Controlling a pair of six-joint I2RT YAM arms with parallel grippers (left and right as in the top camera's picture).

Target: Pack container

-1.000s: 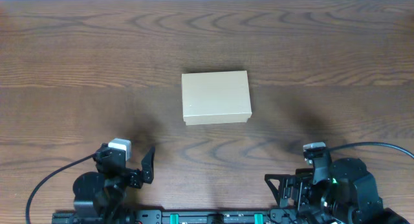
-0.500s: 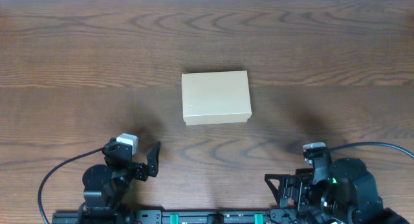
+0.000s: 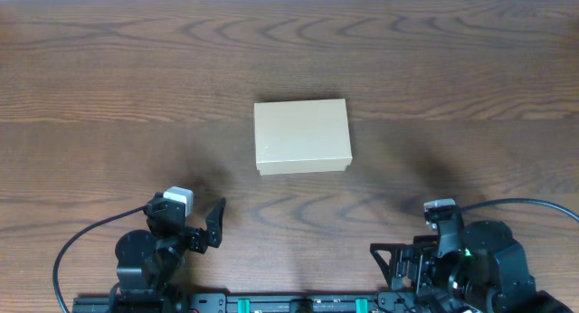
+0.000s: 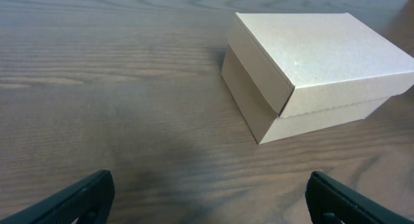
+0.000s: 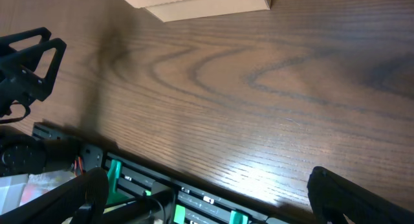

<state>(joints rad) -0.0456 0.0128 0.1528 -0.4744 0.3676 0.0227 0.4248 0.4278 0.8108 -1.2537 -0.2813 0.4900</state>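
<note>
Ahead of both jaws, apart and empty, sits the container [image 4: 310, 68]: probably light, stiff cardboard, easily dented. You should hook its closed lid's overhanging lip.

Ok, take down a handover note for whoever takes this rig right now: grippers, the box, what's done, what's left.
Left gripper: open, empty, near table edge, facing the cardboard box.
Right gripper: open, empty, near table edge, clear of the box.
Cardboard box: mid-table, lid shut, nothing touching it.
Done: nothing visible.
Left: open lid, pack, close; no items to pack in view.
</note>
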